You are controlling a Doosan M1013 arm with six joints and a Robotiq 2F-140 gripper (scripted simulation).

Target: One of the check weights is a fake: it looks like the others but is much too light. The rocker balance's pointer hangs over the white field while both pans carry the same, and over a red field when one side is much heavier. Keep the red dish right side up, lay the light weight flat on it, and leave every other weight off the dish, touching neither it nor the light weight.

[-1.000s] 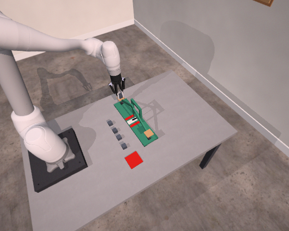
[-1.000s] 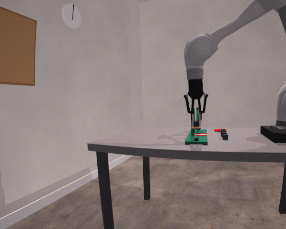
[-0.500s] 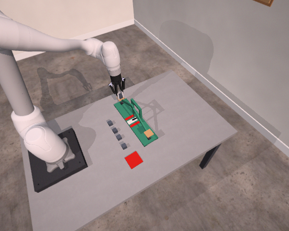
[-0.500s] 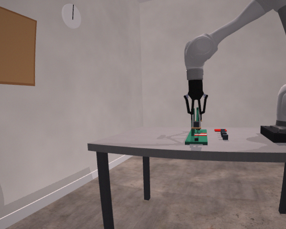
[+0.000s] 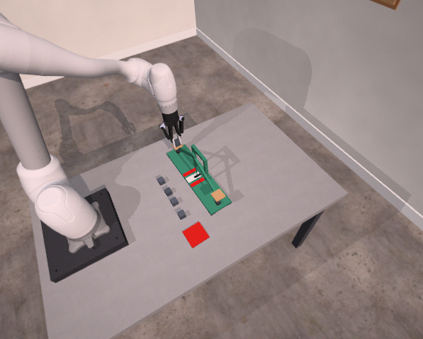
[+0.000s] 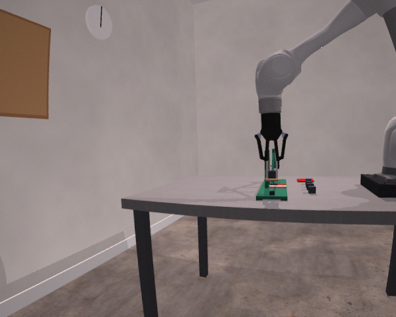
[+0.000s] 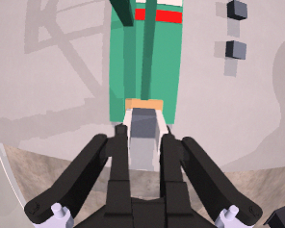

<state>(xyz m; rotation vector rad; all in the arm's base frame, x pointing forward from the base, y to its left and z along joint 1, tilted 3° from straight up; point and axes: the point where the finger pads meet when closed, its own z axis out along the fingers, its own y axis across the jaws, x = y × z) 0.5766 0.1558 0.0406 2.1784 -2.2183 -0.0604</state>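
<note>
My gripper (image 5: 177, 143) (image 6: 271, 173) (image 7: 142, 118) points down, shut on a dark grey weight (image 6: 272, 174) (image 7: 143, 116) at the far pan (image 5: 173, 147) (image 6: 276, 179) (image 7: 144, 103) of the green balance (image 5: 175, 157) (image 6: 259, 196) (image 7: 117, 71). The weight is on or just above that pan; I cannot tell which. The near pan (image 5: 217, 194) is empty. The pointer (image 5: 197, 176) is over the white field (image 5: 190, 179). Several similar weights (image 5: 161, 180) (image 6: 311, 189) (image 7: 236, 50) stand in a row beside the balance. The red dish (image 5: 195, 234) (image 6: 301, 180) lies flat and empty beyond the row.
The balance's green upright frame (image 5: 205, 162) rises beside the beam, close to my gripper. The arm's black base plate (image 5: 117, 237) (image 6: 370, 186) is on the table (image 5: 277, 164) (image 6: 191, 190), on the other side of the weight row. The table's edge is close to the far pan.
</note>
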